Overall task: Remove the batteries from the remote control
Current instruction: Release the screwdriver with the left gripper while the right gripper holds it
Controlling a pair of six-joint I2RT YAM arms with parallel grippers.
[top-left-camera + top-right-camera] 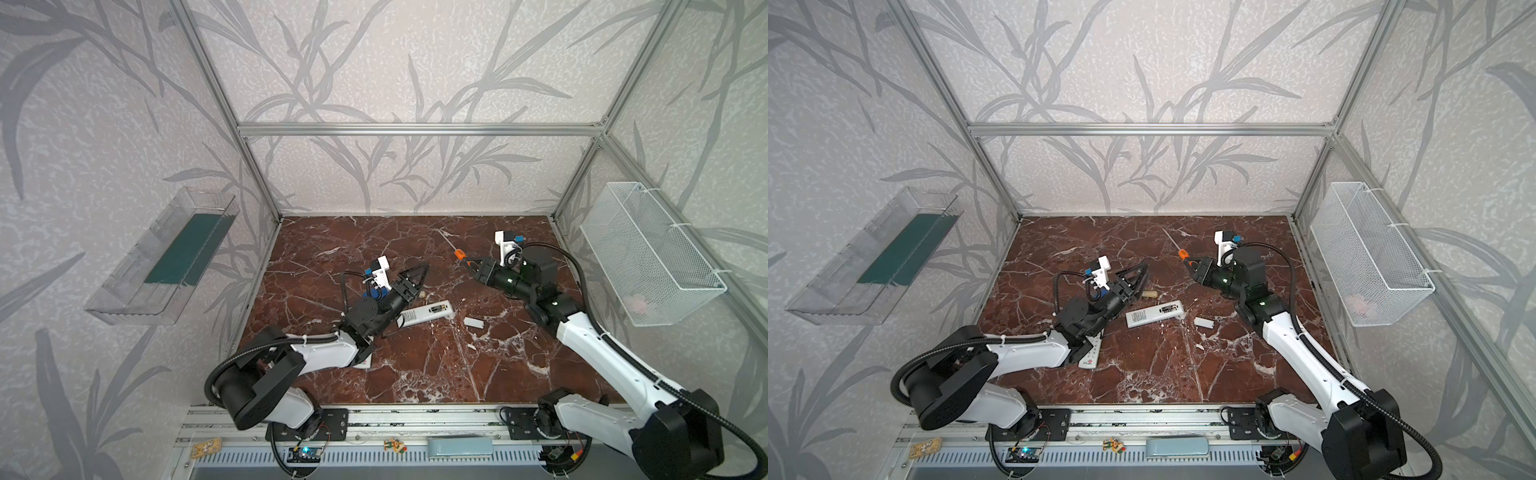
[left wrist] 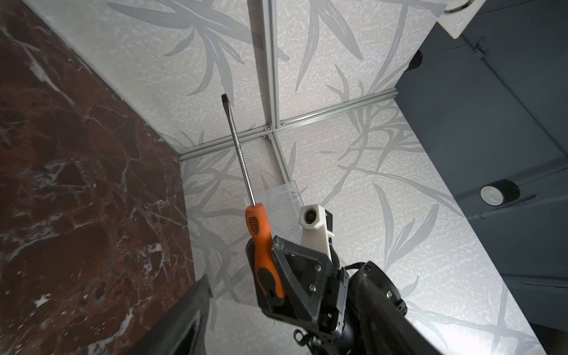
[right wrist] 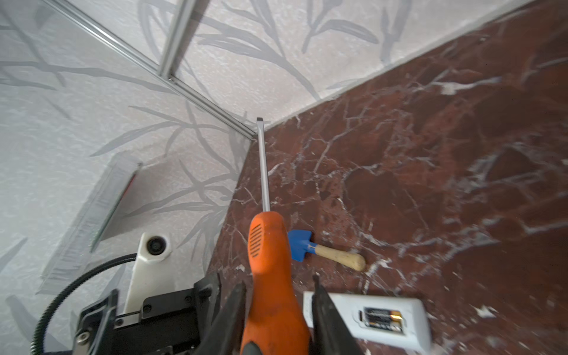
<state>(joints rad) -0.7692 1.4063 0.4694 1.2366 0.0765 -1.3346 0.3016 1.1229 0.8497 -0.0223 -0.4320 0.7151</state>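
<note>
Lying in the remote (image 1: 415, 318), batteries (image 1: 436, 309) near spread left jaws, right jaws farther off, pinching orange screwdriver (image 3: 270, 276).

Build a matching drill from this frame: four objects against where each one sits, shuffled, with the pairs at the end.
Things
1. screwdriver
2. batteries
3. battery cover
4. toy shovel

Places
A. in the open compartment of the remote
B. on the table, behind that remote in both top views
C. clamped in the right gripper
D. on the table, right of that remote in both top views, not touching it

Pairs: 1-C, 2-A, 3-D, 4-B
</note>
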